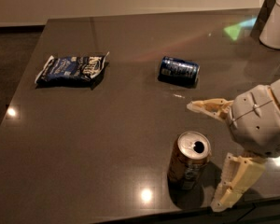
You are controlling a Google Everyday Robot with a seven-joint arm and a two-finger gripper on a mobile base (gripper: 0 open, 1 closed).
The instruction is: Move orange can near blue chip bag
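Observation:
The orange can [188, 160] stands upright near the table's front edge, silver top with an open pull-tab hole facing up. The blue chip bag [72, 69] lies flat at the far left of the dark table [107, 139], well apart from the can. My gripper [206, 155] is at the right, just beside the can, open and empty. One finger [210, 107] points left above and behind the can. The other finger [235, 181] hangs to the can's right. Neither finger touches the can.
A dark blue can [178, 70] lies on its side in the table's middle, behind the orange can. A white container [276, 22] stands at the far right corner. The table's front edge runs just below the orange can.

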